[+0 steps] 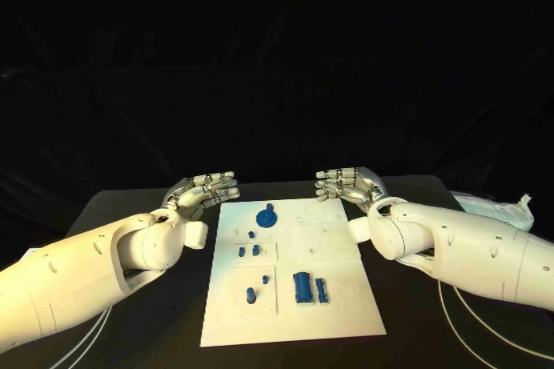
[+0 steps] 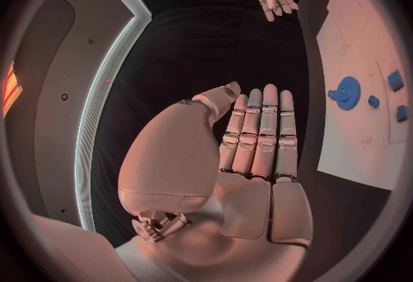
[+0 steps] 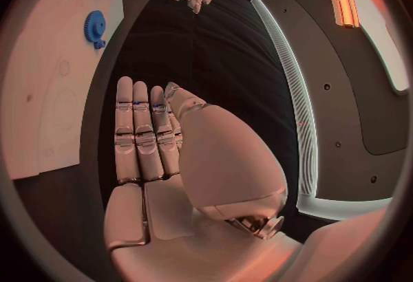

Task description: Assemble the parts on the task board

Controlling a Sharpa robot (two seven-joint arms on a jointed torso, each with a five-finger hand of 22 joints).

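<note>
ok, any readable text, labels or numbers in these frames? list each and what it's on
None readable.
task board: faint outlines on the white surface, no legible text or numbers.
blue gear and other blue parts: no markings visible.
left hand and right hand: no lettering or brand visible.
pale wrapper at the table's right edge: too blurred to tell whether it carries print.

Table (image 1: 138,205): matt black, cloth-like. Task board (image 1: 335,305): smooth matt white plate, looks plastic. Blue gear (image 1: 268,218) and other blue parts (image 1: 305,287): smooth plastic look, slight sheen. Left hand (image 1: 203,190) and right hand (image 1: 350,184): silvery, metallic sheen. Arm shells: glossy white plastic.
</note>
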